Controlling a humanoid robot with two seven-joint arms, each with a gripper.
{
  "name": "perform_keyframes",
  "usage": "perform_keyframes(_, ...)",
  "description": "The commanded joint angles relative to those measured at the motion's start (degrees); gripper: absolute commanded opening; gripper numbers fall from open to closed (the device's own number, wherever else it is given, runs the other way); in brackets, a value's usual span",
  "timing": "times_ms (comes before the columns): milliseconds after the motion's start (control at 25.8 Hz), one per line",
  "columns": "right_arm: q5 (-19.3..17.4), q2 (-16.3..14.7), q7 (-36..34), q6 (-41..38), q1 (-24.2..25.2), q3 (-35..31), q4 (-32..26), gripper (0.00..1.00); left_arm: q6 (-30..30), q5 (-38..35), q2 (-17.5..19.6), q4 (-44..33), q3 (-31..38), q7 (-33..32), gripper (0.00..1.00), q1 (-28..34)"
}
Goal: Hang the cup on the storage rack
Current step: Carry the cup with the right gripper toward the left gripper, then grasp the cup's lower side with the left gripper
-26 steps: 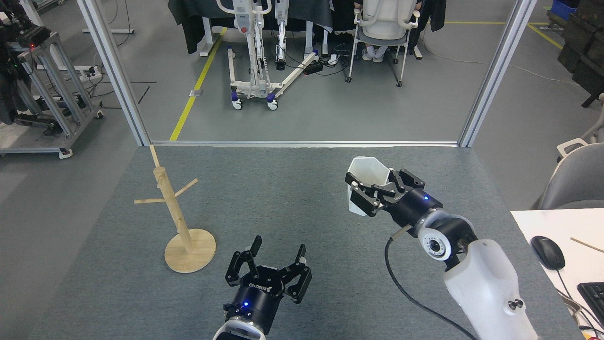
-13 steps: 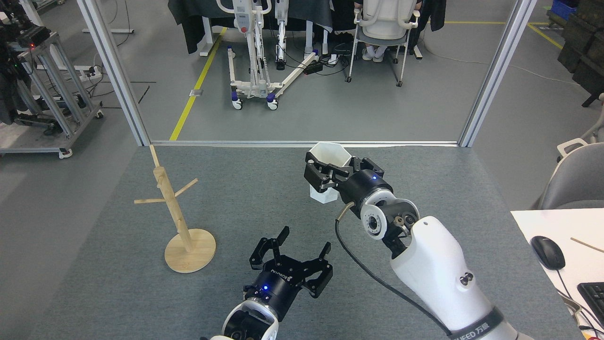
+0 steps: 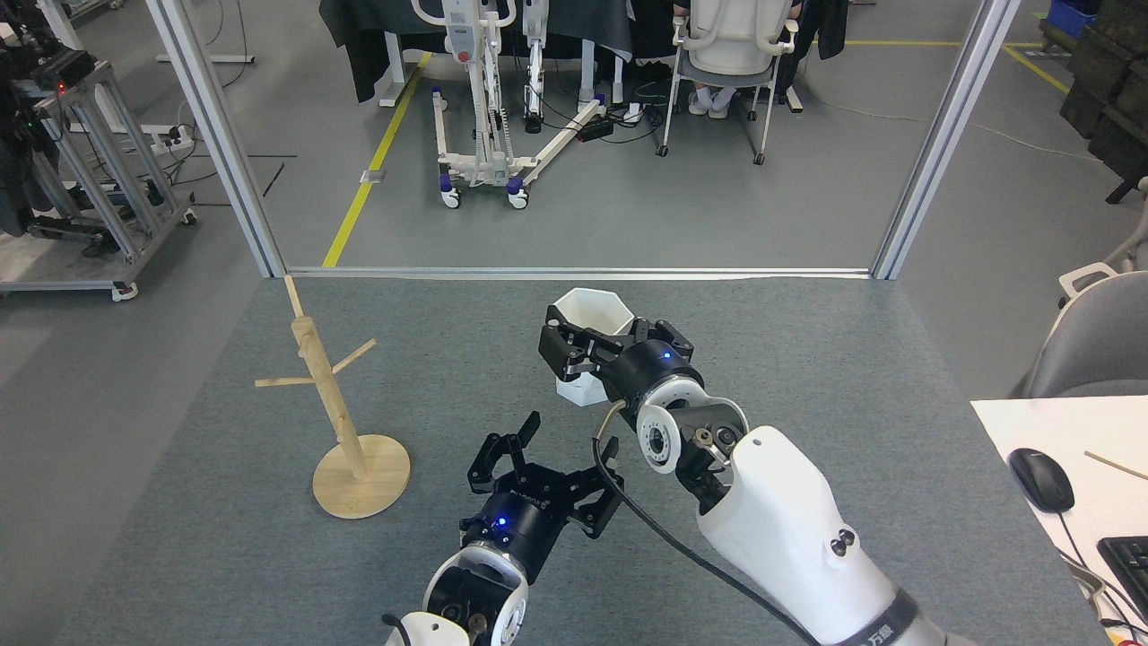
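Item: cup [image 3: 592, 316]. White, faceted, hexagonal rim facing up; sits at centre frame, slightly above the middle, lifted clear of the table [image 3: 807, 359]. Handle not visible from this view.

Item: right gripper [image 3: 585, 348]. Fingers clamped on the cup's wall, one reaching over the rim; arm enters from lower right.

Item: left gripper [image 3: 549, 449]. Low centre of frame, jaws spread and empty, palm turned up toward the cup just above it.

Item: storage rack [image 3: 336, 408]. Wooden mug tree, left of centre, upright on its round base, pegs bare; well apart from the cup.

Step in hand, as judged: carrying the cup toward the rack, possibly by way of a transfer to the left gripper. Nothing hung yet.

Handling notes:
- Keep the cup level and the grip firm.
- If passing over, let the receiving fingers seat on opposite facets before the right lets go.
- Leave the handle exposed and turned toward a peg.
- Approach the peg along its angle, from above its tip, so the thin post is not knocked.
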Motion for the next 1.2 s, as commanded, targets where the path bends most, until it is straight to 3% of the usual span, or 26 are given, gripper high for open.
perform_keyframes(0, 0.1, -0.1, -0.1, 1.1, 0.2, 0.1, 0.0, 0.0, 5.6, 1.8, 0.1, -0.6, 0.1, -1.3, 0.98, -0.1)
perform_keyframes(930, 0.6, 1.6, -0.4, 2.5, 2.1, 0.1, -0.1, 0.0, 9.2, 4.0, -0.3, 2.0, -4.5, -3.3, 0.98, -5.2)
perform_keyframes(1162, 2.1, 3.5, -0.4, 2.5, 2.8, 0.1, -1.5, 0.0, 9.6, 5.1, -0.3, 5.3, -5.3, -3.4, 0.98, -7.0)
